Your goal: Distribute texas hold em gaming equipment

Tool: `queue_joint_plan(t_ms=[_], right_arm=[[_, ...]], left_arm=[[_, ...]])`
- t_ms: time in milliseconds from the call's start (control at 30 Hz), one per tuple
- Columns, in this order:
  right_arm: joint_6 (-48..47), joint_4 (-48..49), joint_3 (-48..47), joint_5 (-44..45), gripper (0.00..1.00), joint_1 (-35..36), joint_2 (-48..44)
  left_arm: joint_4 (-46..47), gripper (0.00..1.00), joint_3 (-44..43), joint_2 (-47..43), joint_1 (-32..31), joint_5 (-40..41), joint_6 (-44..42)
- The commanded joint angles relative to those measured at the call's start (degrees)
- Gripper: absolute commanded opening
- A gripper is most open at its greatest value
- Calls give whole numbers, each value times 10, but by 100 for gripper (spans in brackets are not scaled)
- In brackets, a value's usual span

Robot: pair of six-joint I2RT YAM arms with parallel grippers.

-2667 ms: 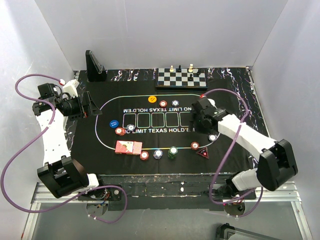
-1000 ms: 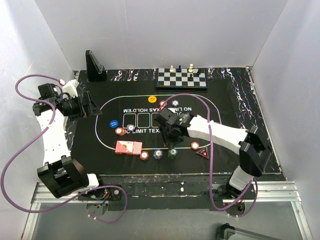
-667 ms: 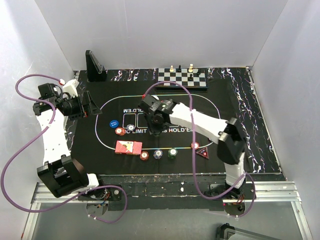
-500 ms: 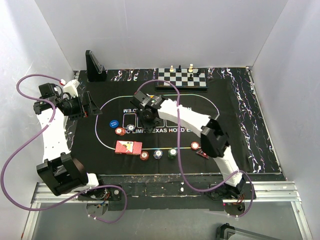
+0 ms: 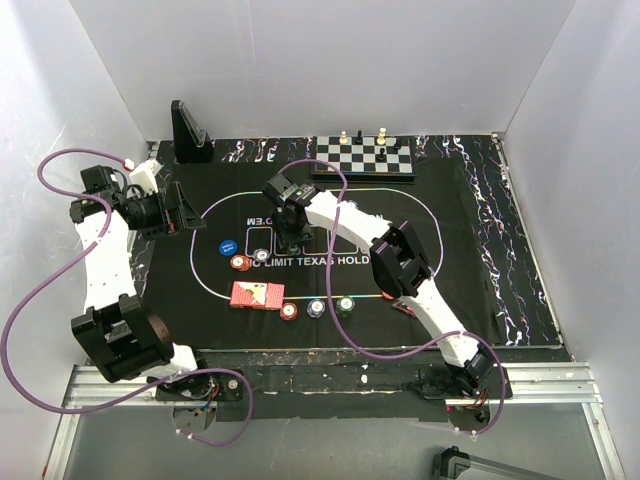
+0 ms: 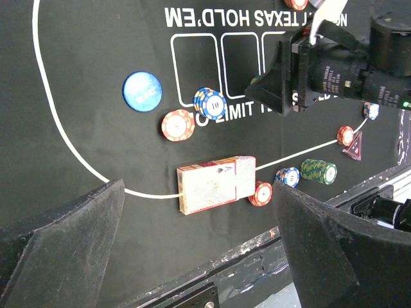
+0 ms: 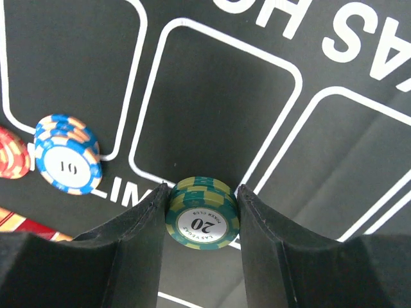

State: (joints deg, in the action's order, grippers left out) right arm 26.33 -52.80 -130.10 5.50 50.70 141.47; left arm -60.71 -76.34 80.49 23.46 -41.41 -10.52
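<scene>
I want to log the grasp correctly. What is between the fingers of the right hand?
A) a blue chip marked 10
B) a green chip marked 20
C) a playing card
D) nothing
B: the right wrist view shows the green chip marked 20 pinched by the right hand.

Bright, even overhead light fills the white-walled enclosure (image 5: 300, 60); shadows are soft. In both wrist views the dark jaws near the lens blur, while the black printed mat (image 6: 96, 77) reads sharp
</scene>
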Motion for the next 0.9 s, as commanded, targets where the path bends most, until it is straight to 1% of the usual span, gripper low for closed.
queue_joint_plan(t_ms=[0, 267, 367, 400, 467, 567, 633, 700, 800, 833, 867], right_arm=[[-3, 43, -37, -27, 8, -4, 20], [6, 62, -56, -44, 8, -4, 50], [5, 61, -67, -46, 9, -5, 58], [5, 60, -68, -47, 11, -5, 61], [6, 63, -69, -51, 18, -4, 62], [2, 60, -74, -51, 40, -5, 65], [-2, 55, -77, -51, 52, -4, 64], [-5, 51, -74, -51, 59, -4, 56], [-12, 53, -64, -40, 68, -6, 33], [-16, 53, -64, -36, 70, -5, 28], [-20, 52, -67, -33, 71, -5, 21]], left_arm=[[20, 100, -7, -2, 2, -17, -9], [23, 100, -2, 1, 2, -10, -9], [23, 100, -2, 2, 2, -7, -9], [21, 100, -4, 1, 2, -6, -11], [19, 100, -4, 1, 2, -5, -11], [18, 100, -2, -2, 2, -2, -10], [16, 100, -2, -5, 2, -1, -10], [16, 100, -2, -6, 2, -1, -8], [15, 100, -3, -11, 2, -2, -6], [15, 100, -1, -13, 2, -1, -4], [15, 100, 0, -15, 3, -2, -2]])
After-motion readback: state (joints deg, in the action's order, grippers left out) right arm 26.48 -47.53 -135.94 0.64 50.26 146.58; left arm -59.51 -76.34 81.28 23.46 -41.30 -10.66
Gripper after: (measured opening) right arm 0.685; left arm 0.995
